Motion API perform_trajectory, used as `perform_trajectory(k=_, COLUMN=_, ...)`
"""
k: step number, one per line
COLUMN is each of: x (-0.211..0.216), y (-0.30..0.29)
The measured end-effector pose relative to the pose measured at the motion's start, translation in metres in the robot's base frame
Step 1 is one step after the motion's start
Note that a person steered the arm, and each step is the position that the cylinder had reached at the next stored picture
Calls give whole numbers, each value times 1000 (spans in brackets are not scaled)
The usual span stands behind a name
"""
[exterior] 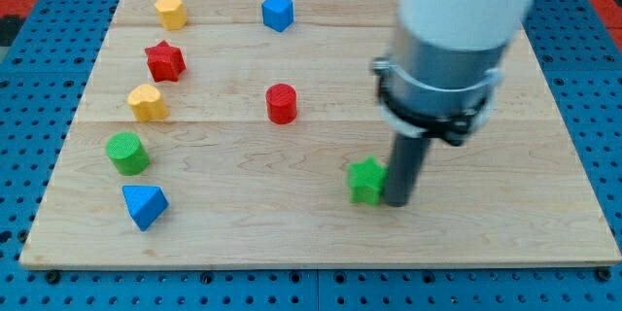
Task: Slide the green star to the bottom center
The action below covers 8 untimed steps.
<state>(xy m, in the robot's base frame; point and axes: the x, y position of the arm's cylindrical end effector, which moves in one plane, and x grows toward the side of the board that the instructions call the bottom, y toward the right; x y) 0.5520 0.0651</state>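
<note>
Desk (321, 243): pale wooden board on a blue pegboard surround, carrying eight small blocks.

Green star (366, 180): lower half of the desk, a little to the view's right of centre, above the bottom edge. Lies flat.

My tip (397, 203): lower end of the dark rod, on the desk surface, touching or just beside the green star on its right side in the view. This tool is a plain rod with nothing to clench or release; it grasps nothing. The arm's grey collar and white body rise above it toward the view's top right.

Red cylinder (281, 103): near the desk's middle, well apart from the star, up and to the view's left.

Blue cube (277, 12): top edge, centre-left.

Yellow hexagonal block (170, 11): top left.

Red star (165, 60): left side, below the yellow hexagonal block.

Yellow block (147, 102): left side, below the red star; shape unclear.

Green cylinder (127, 153): left side, below the yellow block.

Blue triangular block (145, 205): lower left, just below the green cylinder.
</note>
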Motion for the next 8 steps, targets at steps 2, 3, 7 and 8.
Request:
perform_trajectory(k=2, x=-38, y=13)
perform_trajectory(k=3, x=-18, y=-56)
perform_trajectory(k=7, x=32, y=-60)
perform_trajectory(k=8, x=24, y=-58)
